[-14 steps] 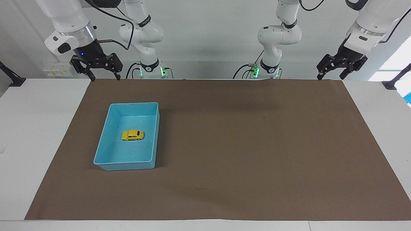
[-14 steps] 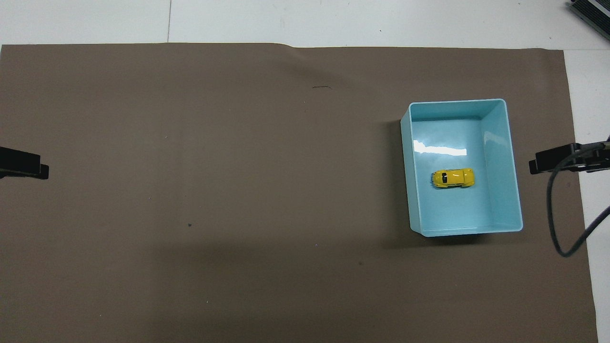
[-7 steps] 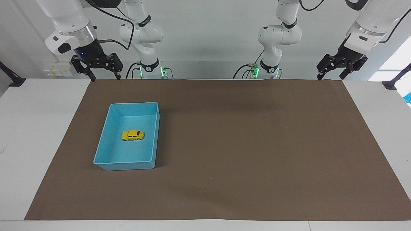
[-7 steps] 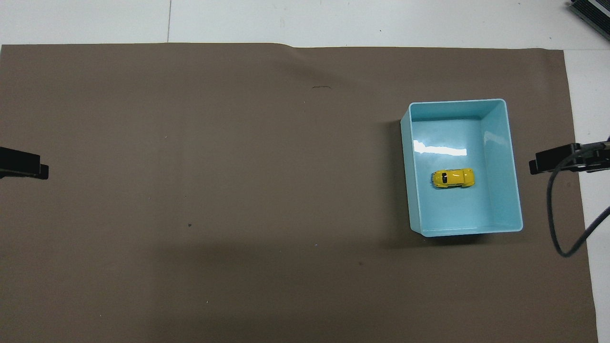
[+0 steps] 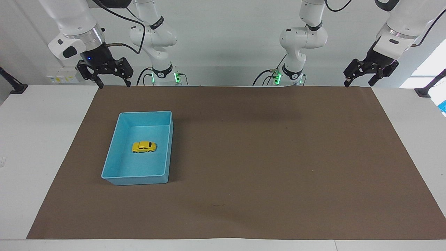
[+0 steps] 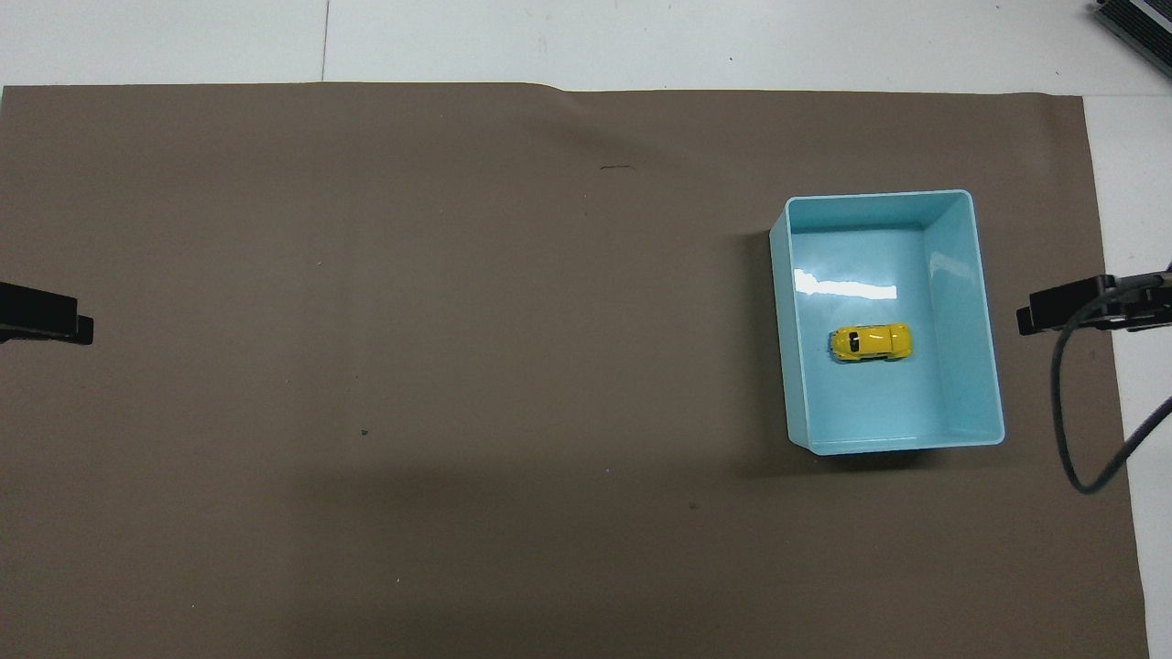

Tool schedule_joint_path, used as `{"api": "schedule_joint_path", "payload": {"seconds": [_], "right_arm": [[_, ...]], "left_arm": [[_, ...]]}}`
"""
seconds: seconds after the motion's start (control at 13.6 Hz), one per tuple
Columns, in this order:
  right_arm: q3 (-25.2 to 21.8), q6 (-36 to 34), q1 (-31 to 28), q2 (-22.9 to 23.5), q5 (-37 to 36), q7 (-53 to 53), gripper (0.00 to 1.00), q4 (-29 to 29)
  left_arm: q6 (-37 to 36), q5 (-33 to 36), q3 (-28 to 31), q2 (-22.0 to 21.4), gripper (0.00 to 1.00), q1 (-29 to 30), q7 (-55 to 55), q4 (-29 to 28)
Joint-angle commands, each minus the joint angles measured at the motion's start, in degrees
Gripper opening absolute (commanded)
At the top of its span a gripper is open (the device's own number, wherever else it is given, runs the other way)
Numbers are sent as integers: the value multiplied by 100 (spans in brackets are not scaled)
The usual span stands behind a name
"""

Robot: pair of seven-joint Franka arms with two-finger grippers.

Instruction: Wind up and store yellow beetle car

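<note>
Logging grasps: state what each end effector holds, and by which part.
Nothing held. Left end effector and right end effector are open, empty; yellow beetle car sits in the tray.

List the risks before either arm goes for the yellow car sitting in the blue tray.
1. The yellow beetle car is tiny and sits on its wheels, so it may roll or slip when fingers close.
2. It lies inside the light blue tray, whose walls could catch a descending gripper or let the tray slide on the brown mat.
3. The right gripper is raised at the tray's end; the left gripper would need a long reach.
</note>
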Motion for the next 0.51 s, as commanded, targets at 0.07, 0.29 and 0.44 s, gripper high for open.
{"api": "schedule_joint_path", "payload": {"seconds": [0.07, 0.29, 0.44], "right_arm": [[8, 26, -11, -71, 17, 29, 100, -32], [17, 26, -11, -71, 17, 29, 100, -32], [26, 26, -11, -71, 17, 29, 100, -32]], "left_arm": [[-89, 83, -52, -6, 100, 68, 15, 36], [-89, 83, -52, -6, 100, 68, 15, 36], [-89, 83, -52, -6, 100, 68, 15, 36]]}}
